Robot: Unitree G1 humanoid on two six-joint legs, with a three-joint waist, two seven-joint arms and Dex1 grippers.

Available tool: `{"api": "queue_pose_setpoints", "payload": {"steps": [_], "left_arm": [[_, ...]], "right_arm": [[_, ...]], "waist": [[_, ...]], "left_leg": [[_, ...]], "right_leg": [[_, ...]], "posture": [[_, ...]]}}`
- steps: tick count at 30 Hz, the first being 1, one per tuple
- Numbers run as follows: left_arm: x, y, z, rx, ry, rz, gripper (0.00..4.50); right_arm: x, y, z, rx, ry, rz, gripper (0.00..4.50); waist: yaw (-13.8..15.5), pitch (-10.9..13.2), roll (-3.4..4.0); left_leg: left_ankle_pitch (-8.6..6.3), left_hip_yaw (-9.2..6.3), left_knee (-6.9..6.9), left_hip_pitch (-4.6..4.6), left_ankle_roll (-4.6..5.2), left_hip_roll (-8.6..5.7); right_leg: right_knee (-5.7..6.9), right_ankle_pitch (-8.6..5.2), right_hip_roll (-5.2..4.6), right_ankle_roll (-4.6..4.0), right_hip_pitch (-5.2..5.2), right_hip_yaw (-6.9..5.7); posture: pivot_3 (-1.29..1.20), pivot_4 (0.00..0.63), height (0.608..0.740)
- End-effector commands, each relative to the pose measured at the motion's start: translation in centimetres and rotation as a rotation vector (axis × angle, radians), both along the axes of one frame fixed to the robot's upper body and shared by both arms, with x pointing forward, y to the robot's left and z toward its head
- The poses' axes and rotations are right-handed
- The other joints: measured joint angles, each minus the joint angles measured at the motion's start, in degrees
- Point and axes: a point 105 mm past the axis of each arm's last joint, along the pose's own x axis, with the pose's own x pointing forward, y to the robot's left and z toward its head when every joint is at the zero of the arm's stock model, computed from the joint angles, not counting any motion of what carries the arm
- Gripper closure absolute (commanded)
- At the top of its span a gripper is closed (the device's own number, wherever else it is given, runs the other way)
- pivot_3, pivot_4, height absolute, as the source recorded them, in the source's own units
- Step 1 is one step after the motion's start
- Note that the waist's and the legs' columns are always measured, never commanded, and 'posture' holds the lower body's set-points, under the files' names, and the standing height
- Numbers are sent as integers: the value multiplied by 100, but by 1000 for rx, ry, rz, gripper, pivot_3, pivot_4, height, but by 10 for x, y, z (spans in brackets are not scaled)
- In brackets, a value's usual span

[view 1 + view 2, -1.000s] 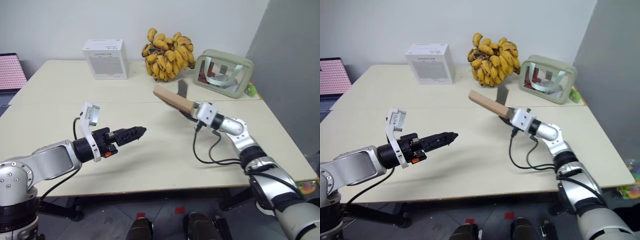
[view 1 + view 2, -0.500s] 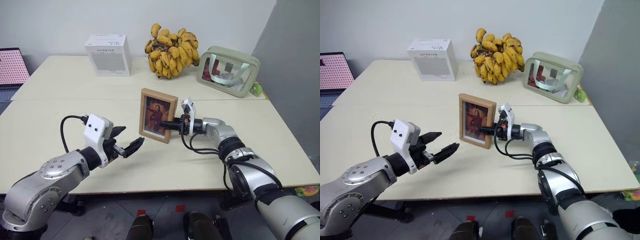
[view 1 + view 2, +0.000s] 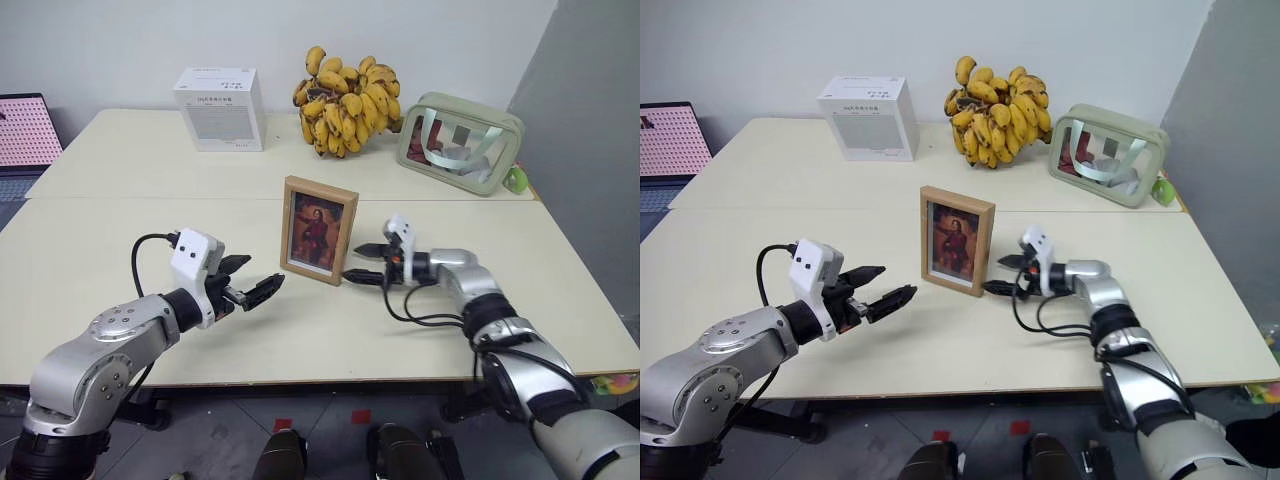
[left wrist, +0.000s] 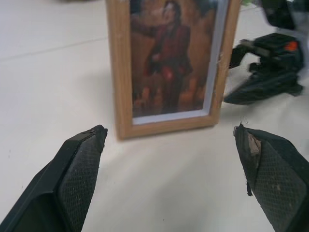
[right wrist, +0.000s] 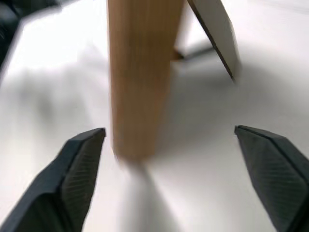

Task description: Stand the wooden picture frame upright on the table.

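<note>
Left gripper [image 3: 252, 286] hovers above the table [image 3: 120, 230], fingers spread, holding nothing, aimed at the wooden picture frame [image 3: 319, 231] from its 8 o'clock. Frame stands upright mid-table, portrait facing the robot, easel stand [image 5: 215, 34] propping it behind. Right gripper [image 3: 366, 264] just beside the frame at its 3 o'clock, jaws released, not touching it.

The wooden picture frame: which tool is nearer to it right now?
Right. The right tool sits open just beside the wooden picture frame, at its edge, not touching. The left tool is open too, farther off in front of the frame.
</note>
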Motion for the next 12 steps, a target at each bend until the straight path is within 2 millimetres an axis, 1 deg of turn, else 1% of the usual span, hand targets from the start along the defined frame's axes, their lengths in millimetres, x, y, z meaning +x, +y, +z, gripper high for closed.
{"api": "queue_pose_setpoints", "payload": {"steps": [1,2,3,4,5,7,9,12], "left_arm": [[-1,19,19,61,-18,-49,0],[-1,24,20,85,-9,-60,0],[-2,29,22,98,-1,-75,0],[-2,32,26,104,2,-87,0],[-1,34,31,104,1,-96,0],[1,38,44,93,-8,-113,0],[3,40,53,98,-12,-128,0],[4,40,65,112,-16,-165,0]], "right_arm": [[-40,-24,34,-71,-153,79,36],[-49,-23,46,-66,-168,62,36],[-57,-18,60,-44,-169,40,36],[-63,-13,70,-30,-162,23,36],[-68,-7,79,-23,-151,-2,36],[-75,7,97,27,-103,-55,36],[-80,16,105,43,-70,-83,36],[-83,22,105,27,-40,-112,36]], "waist": [[11,1,3],[-1,2,5],[-34,1,7],[-75,4,9],[-144,4,7],[-182,3,6],[-167,1,2],[-150,0,0]], "left_leg": [[0,-2,-2,0,0,1],[-1,-2,-6,-1,0,1],[-1,0,-8,2,0,2],[-1,7,-8,10,0,4],[-1,13,-8,7,0,8],[0,25,1,12,-1,9],[1,0,1,17,-2,14],[1,-10,1,19,-2,18]], "right_leg": [[2,2,1,5,-2,-2],[5,0,1,3,-6,-3],[7,-3,1,1,-7,-2],[11,-8,2,-8,-8,2],[22,-18,2,-26,-24,7],[89,-29,0,-42,-58,22],[97,-27,7,-48,-65,1],[94,-24,7,-55,-66,-16]], "posture": [[0,150,740],[0,150,740],[0,150,740],[0,150,740],[0,150,740],[0,150,740],[0,150,740],[0,150,740]]}}
